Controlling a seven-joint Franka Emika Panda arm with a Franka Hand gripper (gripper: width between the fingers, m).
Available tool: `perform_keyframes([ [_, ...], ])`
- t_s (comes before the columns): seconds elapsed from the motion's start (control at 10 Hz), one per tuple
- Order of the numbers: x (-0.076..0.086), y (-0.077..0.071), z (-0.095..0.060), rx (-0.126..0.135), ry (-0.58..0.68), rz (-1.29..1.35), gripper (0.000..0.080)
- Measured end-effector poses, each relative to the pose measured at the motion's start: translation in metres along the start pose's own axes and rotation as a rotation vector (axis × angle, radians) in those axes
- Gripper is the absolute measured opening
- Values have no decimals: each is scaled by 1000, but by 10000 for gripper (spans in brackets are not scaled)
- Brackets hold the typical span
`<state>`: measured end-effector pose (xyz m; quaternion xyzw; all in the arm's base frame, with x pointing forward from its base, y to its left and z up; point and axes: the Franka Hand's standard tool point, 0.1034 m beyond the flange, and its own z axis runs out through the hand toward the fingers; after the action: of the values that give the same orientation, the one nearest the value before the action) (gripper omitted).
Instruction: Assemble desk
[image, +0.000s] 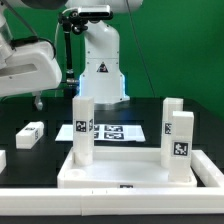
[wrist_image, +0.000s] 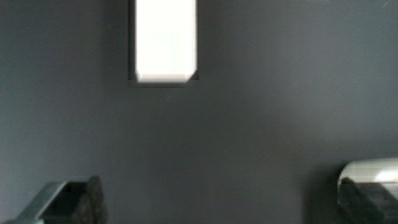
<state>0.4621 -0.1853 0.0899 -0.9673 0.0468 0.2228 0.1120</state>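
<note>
The white desk top (image: 125, 168) lies flat at the front of the table. Three white square legs stand upright on it, one at the exterior view's left (image: 82, 130) and two at the right (image: 178, 135), all bearing black-and-white tags. A loose tagged leg (image: 30, 134) lies on the black table to the left. My gripper (image: 36, 100) hangs above that loose leg, well clear of it. In the wrist view the gripper (wrist_image: 217, 200) is open and empty, with the dark fingertips (wrist_image: 63, 205) far apart, and the end of a white leg (wrist_image: 164, 40) lies ahead on the dark table.
The marker board (image: 112, 131) lies flat behind the desk top. The robot's white base (image: 100, 60) stands behind it. Another white part (image: 2, 160) shows at the exterior view's far left edge. A green wall backs the scene.
</note>
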Motion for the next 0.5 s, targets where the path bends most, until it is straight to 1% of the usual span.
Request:
perform_keyframes([
  [0.1,2,0,2,5,-50,-4,649],
  [0.2,1,0,7,14,-93,0,649],
  [0.3,-7,9,21,24,-201,28,649],
  [0.4,-10,24,36,12,-326,58,649],
  [0.5,-12,26,45,21,-398,92,649],
])
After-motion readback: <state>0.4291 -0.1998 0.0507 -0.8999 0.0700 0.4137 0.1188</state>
